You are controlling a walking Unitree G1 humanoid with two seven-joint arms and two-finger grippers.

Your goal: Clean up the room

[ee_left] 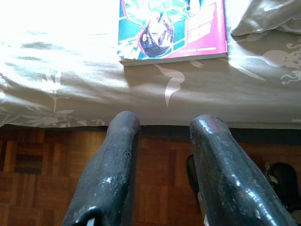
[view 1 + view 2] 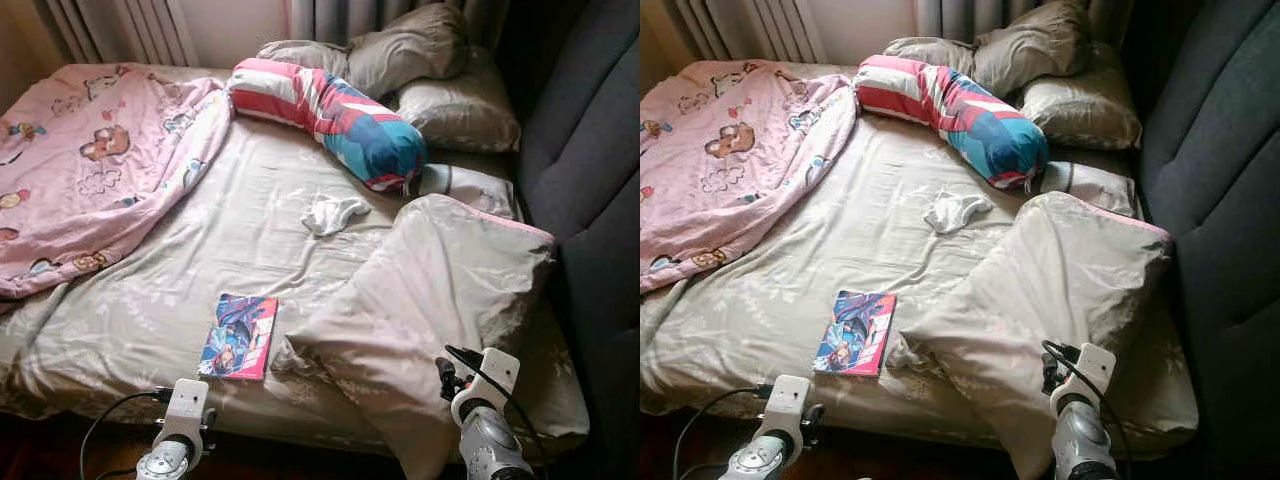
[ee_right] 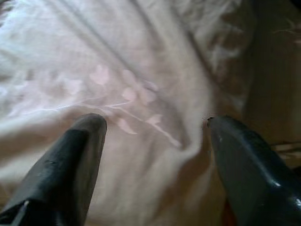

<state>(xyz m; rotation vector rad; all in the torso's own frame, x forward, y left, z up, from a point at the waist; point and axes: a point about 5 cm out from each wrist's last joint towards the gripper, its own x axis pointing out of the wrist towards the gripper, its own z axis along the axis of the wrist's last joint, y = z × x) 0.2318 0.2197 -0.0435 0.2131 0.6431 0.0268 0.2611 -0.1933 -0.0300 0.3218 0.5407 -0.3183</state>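
- The bed (image 2: 200, 250) is seen unmade, with a pink blanket (image 2: 90, 170) bunched on its left and a large pillow (image 2: 430, 300) slumped over the near right edge.
- A striped bolster (image 2: 330, 115) is laid across the head, beside grey pillows (image 2: 420, 50).
- A comic book (image 2: 240, 335) is found near the front edge, just beside the large pillow's corner; a crumpled white cloth (image 2: 332, 213) is set mid-mattress.
- The right gripper (image 3: 155, 141) is held wide apart above the pillow fabric; the left gripper (image 1: 162, 155) is parted moderately, low by the bed edge, with the book ahead of it.
- The pillow could be dragged off the edge if only loose fabric is pinched; the thin book could be pushed rather than lifted.
- The floor under the bed is shadowed, and dark shapes there cannot be identified.
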